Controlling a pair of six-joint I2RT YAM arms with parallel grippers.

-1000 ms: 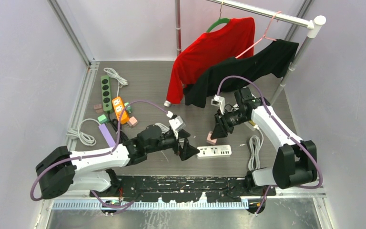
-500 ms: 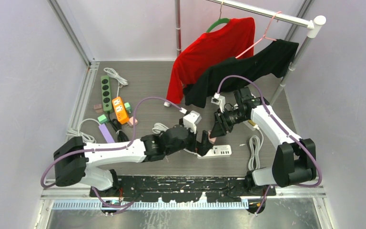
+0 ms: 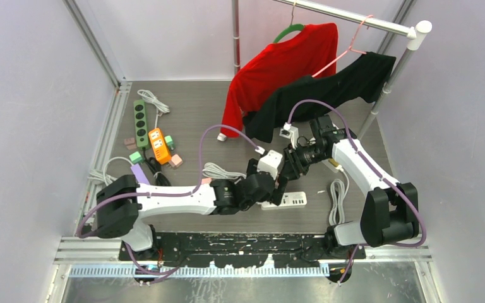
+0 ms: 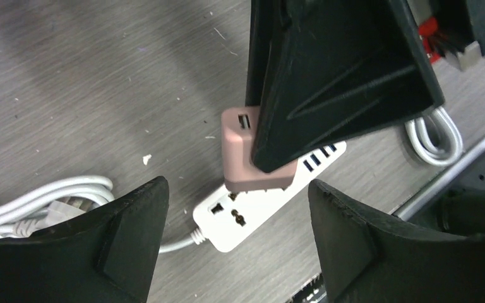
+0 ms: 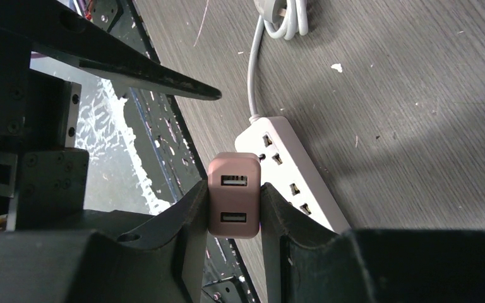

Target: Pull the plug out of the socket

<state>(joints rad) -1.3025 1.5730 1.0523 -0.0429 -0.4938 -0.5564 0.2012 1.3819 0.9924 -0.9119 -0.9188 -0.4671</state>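
The pink two-port USB plug [image 5: 233, 196] is clamped between my right gripper's [image 5: 233, 211] fingers, over the left end of the white power strip socket [image 5: 297, 177]. In the left wrist view the plug [image 4: 243, 151] hangs well above the strip [image 4: 240, 224], and short pins show under its lower edge; they are clear of the holes. My left gripper [image 4: 237, 189] is open, its fingers straddling the plug's lower end without touching it. In the top view both grippers meet over the strip [image 3: 292, 200].
A coiled white cable [image 3: 336, 199] lies right of the strip, another coil [image 3: 218, 170] to its left. Green [image 3: 141, 123], orange [image 3: 158, 145] and purple [image 3: 140, 173] strips and small adapters lie at far left. Red [image 3: 278, 69] and black [image 3: 328, 88] shirts hang on the rack behind.
My left arm has swung right across the table until its gripper is over the strip's left end, and its jaws have narrowed a little. The right gripper has kept its hold in place.
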